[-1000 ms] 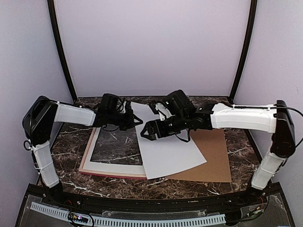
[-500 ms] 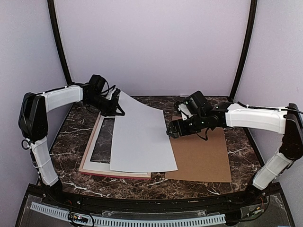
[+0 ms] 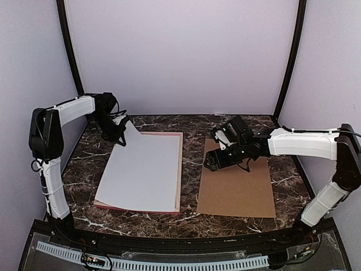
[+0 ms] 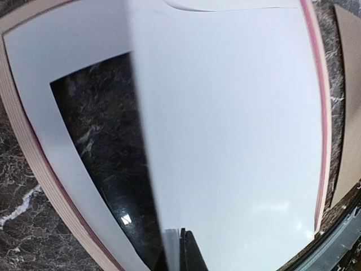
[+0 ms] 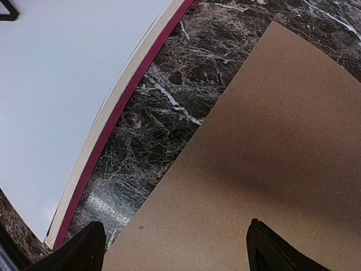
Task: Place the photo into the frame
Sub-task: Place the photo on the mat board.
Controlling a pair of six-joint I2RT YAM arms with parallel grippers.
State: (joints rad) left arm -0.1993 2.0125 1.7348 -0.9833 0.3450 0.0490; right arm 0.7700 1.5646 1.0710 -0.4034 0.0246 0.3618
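The photo [image 3: 146,169] lies white back up over the pink frame [image 3: 180,169] on the left of the table. Its far left corner is still lifted, and my left gripper [image 3: 120,134] is shut on that corner. In the left wrist view the sheet [image 4: 237,141] rises edge-on into the gripper [image 4: 181,254], with the frame moulding [image 4: 22,164] curving round below it. My right gripper [image 3: 213,164] hangs open and holds nothing, apart from the photo. Through the right wrist camera its fingers [image 5: 90,251] straddle bare board, with the frame edge [image 5: 107,130] and photo [image 5: 62,84] to the left.
A white mat [image 4: 34,68] with a cut-out window lies inside the frame under the lifted sheet. A brown hardboard backing panel [image 3: 237,186] lies flat on the dark marble table [image 3: 192,141], right of the frame and beneath the right gripper [image 5: 176,251].
The left gripper carried the photo leftward and back, swinging it down over the frame. The right gripper drew away to the right and now hangs over the brown panel.
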